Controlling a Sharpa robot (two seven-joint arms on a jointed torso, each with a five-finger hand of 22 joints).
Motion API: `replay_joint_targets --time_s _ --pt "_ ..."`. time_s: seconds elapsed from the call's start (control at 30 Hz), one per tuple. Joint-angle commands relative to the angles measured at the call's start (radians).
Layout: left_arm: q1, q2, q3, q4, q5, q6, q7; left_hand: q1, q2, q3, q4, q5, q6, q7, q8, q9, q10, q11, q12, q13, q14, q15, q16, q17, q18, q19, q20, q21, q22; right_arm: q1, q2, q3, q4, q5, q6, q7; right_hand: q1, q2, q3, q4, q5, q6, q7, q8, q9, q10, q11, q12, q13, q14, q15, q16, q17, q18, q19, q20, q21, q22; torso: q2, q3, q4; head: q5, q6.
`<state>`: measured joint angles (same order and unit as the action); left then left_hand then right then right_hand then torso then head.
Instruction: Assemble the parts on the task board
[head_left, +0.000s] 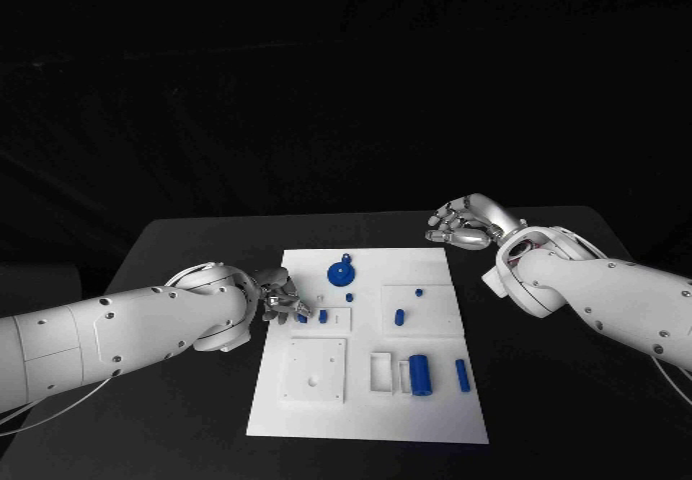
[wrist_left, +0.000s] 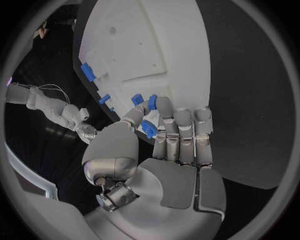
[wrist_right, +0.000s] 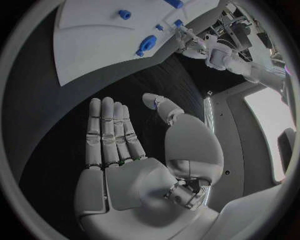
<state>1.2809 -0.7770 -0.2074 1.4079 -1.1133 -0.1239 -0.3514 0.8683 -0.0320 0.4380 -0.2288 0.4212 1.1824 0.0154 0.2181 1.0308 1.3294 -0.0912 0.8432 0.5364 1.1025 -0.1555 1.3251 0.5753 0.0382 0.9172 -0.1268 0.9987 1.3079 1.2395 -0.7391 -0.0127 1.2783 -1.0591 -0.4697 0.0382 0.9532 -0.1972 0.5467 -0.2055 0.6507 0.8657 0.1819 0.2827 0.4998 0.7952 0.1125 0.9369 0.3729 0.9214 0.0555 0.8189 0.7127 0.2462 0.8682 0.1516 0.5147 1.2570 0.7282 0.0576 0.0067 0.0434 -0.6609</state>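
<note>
I have my left hand (head_left: 278, 300) down at the left edge of the task board (head_left: 433, 410), and the left wrist view shows it pinching a small blue part (wrist_left: 148, 128) between thumb and fingers, right over the board's rim. Two more small blue pieces (wrist_left: 143, 100) sit on the board just beyond my fingertips. My right hand (head_left: 464, 227) hangs past the board's far right corner, over the bare table (head_left: 188, 250), fingers side by side and partly curled, holding nothing.

The part looks like hard moulded plastic: light, stiff, and smooth enough to twist or slip in a fingertip pinch. I judge it wants a grip across its flat sides, kept low, leaving the mating end free. The large blue cylinder (head_left: 420, 375) nearer me would roll, so I'd take it around the middle.
</note>
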Motion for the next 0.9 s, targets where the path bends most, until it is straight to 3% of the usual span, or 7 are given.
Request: replay_joint_targets --time_s 0.03,0.77,0.9 --pt "-0.006 0.006 -0.004 0.006 0.003 0.018 0.010 -0.001 -0.012 0.000 0.010 -0.005 0.003 0.006 -0.005 -0.003 0.001 0.006 -0.006 0.002 0.000 -0.004 -0.004 0.002 0.009 0.009 -0.116 -0.003 0.014 0.000 0.000 0.000 0.002 -0.003 0.010 0.008 -0.002 0.005 -0.005 0.002 0.006 -0.007 0.001 -0.005 -0.001 -0.008 -0.002 0.005 -0.002 -0.005 0.001 0.006 -0.002 0.016 0.003 0.002 -0.004 0.002 0.000 -0.0002 0.0007 -0.001 0.001" --pt "-0.006 0.002 -0.004 0.005 0.000 0.005 -0.001 -0.025 -0.053 0.003 0.049 -0.018 0.007 0.004 -0.003 -0.014 0.004 0.005 -0.006 0.005 0.002 -0.007 -0.004 0.005 0.010 0.012 -0.119 -0.004 0.015 0.000 0.000 0.000 0.000 -0.003 0.010 0.008 -0.003 0.005 -0.006 0.002 0.007 -0.007 0.002 -0.006 -0.001 -0.008 -0.002 0.006 -0.003 -0.006 0.001 0.006 -0.002 0.016 0.003 0.002 -0.005 0.003 0.000 -0.0004 0.0001 -0.004 0.001" --pt "-0.006 0.001 -0.003 0.004 -0.002 0.004 -0.005 -0.036 -0.073 0.004 0.068 -0.023 0.009 0.003 0.000 -0.016 0.006 0.004 -0.004 0.007 0.002 -0.009 -0.001 0.007 0.011 0.013 -0.121 -0.004 0.016 0.000 0.000 0.000 0.000 -0.003 0.010 0.008 -0.003 0.005 -0.006 0.002 0.007 -0.007 0.002 -0.006 -0.001 -0.008 -0.002 0.006 -0.003 -0.006 0.001 0.006 -0.002 0.016 0.003 0.002 -0.005 0.003 0.000 -0.0003 0.0001 -0.004 0.000"
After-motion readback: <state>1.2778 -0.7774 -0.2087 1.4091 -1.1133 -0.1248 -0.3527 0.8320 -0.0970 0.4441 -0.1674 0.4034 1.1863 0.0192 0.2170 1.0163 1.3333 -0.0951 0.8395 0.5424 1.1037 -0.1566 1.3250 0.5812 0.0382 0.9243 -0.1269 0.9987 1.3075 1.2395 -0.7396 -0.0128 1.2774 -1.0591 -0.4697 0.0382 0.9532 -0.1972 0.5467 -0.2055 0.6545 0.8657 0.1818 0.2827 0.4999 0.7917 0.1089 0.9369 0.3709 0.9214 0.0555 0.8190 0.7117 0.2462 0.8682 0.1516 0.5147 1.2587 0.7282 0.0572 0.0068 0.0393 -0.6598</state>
